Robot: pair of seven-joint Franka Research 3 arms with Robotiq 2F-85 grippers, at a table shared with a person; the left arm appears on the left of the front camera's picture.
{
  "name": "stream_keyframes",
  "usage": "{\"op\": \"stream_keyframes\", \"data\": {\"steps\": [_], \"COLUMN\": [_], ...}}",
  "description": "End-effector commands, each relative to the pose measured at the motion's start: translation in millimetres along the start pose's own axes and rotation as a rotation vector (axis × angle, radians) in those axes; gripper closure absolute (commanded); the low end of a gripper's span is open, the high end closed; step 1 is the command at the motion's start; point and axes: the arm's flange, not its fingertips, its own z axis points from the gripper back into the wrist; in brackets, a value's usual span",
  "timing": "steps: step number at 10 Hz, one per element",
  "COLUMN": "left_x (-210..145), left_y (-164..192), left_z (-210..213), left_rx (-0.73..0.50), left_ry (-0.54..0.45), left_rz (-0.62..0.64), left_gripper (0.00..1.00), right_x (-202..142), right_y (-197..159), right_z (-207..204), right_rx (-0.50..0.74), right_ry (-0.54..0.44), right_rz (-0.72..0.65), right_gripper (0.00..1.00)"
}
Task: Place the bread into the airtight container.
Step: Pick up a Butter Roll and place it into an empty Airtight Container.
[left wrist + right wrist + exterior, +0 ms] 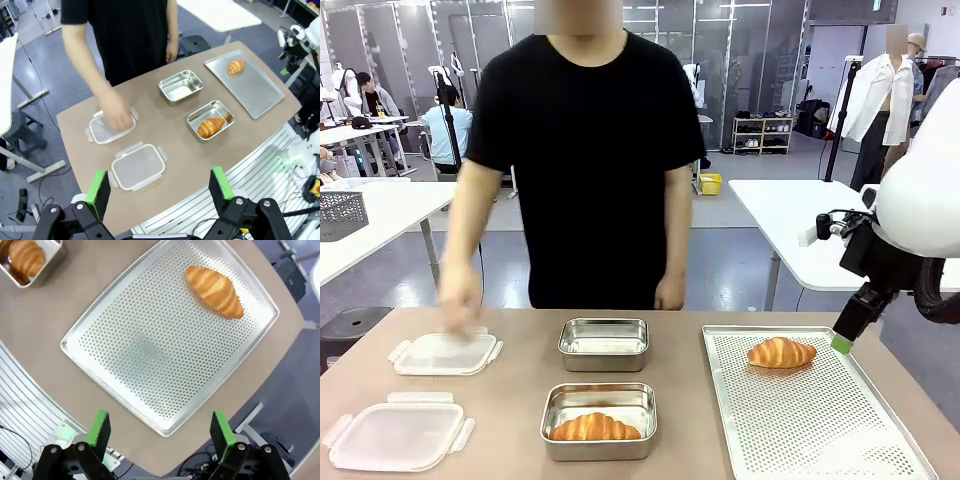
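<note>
One croissant lies at the far end of a perforated metal tray. A second croissant rests inside the near steel container. Behind it, the far steel container holds nothing. My right gripper hangs open above the tray's right edge, gripping nothing. High over the table's near edge, my left gripper is open too, with nothing in it.
Two clear plastic lids lie on the table's left: a near lid and a far lid. The person's hand moves above the far lid. The person stands at the far edge.
</note>
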Motion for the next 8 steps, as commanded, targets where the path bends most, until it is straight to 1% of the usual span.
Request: {"op": "stream_keyframes", "data": {"steps": [1, 3, 4, 5, 8], "left_x": [2, 2, 2, 2, 2], "left_y": [-2, -2, -2, -2, -2], "left_z": [3, 3, 3, 3, 3], "left_rx": [0.000, 0.000, 0.000, 0.000, 0.000], "left_ry": [-0.003, -0.003, -0.003, -0.003, -0.003], "left_rz": [-0.007, -0.007, -0.007, -0.007, -0.007], "left_gripper": [0.00, 0.00, 0.00, 0.00, 0.00], "right_x": [36, 68, 79, 88, 109], "right_y": [-37, -61, -71, -84, -117], "right_z": [-14, -31, -37, -44, -72], "right_rx": [0.013, 0.010, 0.007, 0.009, -0.006], "right_ry": [0.033, 0.054, 0.043, 0.036, 0.036], "right_rz": [-0.001, -0.031, -0.031, -0.065, -0.083], "right_gripper": [0.00, 0.00, 0.00, 0.00, 0.00]}}
